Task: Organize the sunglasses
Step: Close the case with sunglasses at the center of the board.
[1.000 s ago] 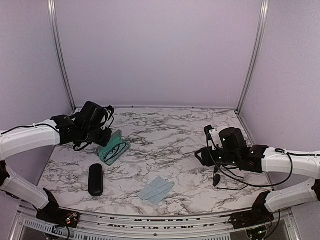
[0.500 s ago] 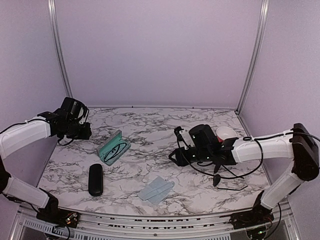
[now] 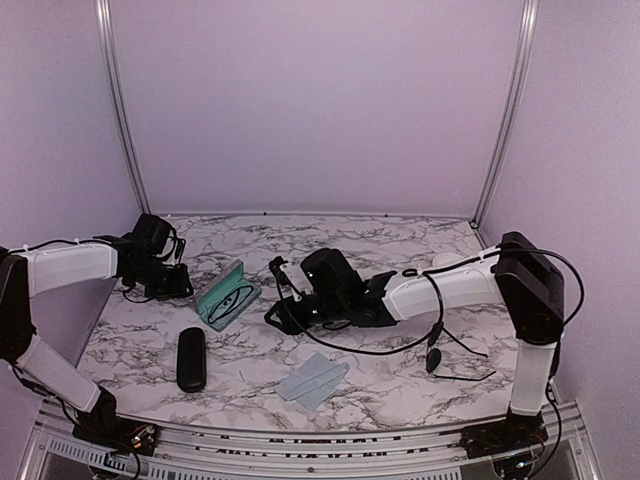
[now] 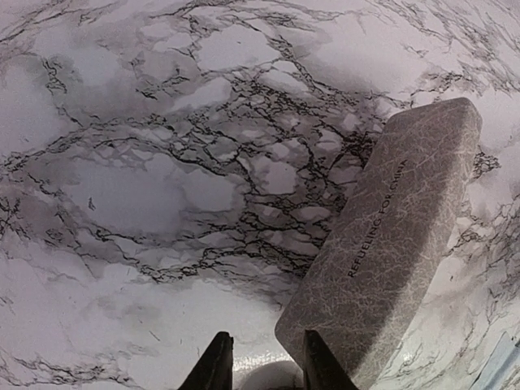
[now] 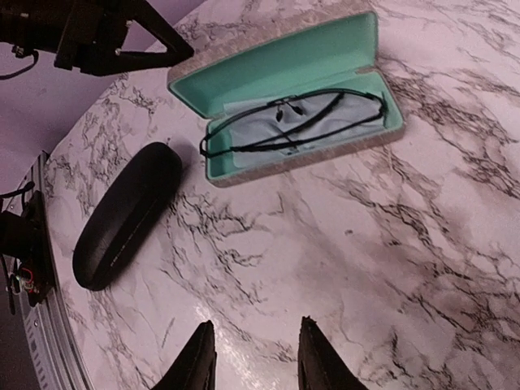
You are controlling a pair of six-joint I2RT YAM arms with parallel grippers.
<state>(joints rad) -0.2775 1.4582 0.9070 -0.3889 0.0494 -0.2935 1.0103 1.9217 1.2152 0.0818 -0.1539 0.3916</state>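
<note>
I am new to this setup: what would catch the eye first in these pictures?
The open case with its mint-green lining stands out, left of middle on the table, one pair of black wire glasses lying inside. The right arm stretches far across the table toward it, jaws apart and empty. A second pair lies at the right front.

Top external high, rearward, looking down, left wrist close on grey case (image 4: 390, 244) right of jaws, right wrist farther, same case ahead.
</note>
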